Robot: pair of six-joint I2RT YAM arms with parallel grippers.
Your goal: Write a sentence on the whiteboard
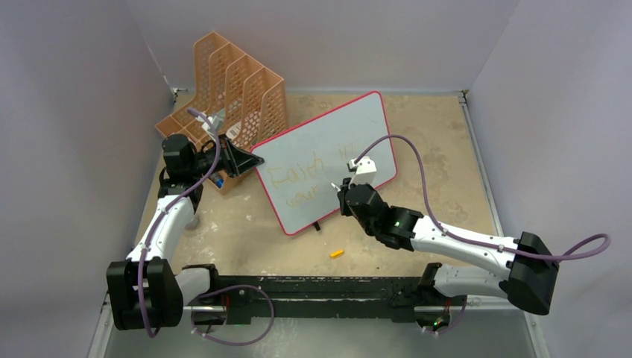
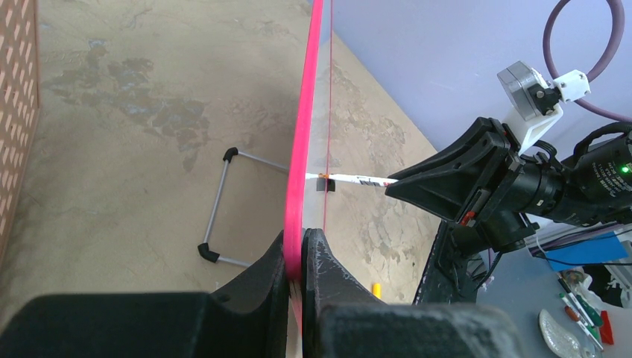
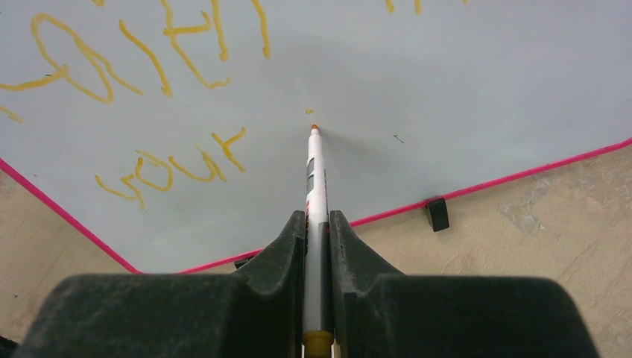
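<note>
While L gripper clamps whiteboard, rack sits behind, cap in front.

A robotics lab test cell: plain pale walls box in a stained tan table; a left arm and right arm with purple cables are bolted along the frame's bottom edge.

The left gripper clamped the left edge of the whiteboard; the right gripper held a marker to its face, right of the sentence. An orange cap lay nearer.
</note>
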